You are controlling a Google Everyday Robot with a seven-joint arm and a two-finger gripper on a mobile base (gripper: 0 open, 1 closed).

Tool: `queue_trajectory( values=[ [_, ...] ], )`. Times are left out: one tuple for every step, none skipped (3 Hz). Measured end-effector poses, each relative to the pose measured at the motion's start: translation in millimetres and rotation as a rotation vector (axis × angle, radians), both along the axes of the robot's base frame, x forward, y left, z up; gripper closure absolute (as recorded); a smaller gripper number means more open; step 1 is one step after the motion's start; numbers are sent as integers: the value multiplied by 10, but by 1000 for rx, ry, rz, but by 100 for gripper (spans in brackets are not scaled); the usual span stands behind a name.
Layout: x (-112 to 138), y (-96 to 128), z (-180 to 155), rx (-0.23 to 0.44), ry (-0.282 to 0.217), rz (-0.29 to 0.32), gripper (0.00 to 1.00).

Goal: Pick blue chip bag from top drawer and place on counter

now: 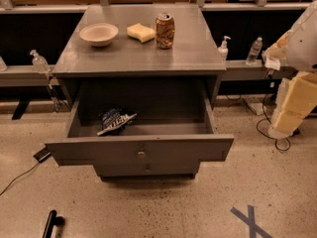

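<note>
The open hand (pixel 297 95) shows, cropped at right.

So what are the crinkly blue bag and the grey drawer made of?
The small crumpled dark blue chip bag looks like shiny foil: it creases and glints. The wide grey top drawer seems painted metal, flat with a dull sheen. The robot's open gripper is partly in view at right.
</note>
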State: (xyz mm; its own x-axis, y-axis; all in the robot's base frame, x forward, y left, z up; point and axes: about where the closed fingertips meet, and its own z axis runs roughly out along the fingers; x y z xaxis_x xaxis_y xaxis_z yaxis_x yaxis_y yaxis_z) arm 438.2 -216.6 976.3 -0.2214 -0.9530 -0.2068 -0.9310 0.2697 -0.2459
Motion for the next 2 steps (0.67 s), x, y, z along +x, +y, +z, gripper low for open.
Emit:
queue_trajectory(
  values=[
    [0,0,0,0,0,0,0],
    [294,332,27,-20,-27,122,0]
  ],
)
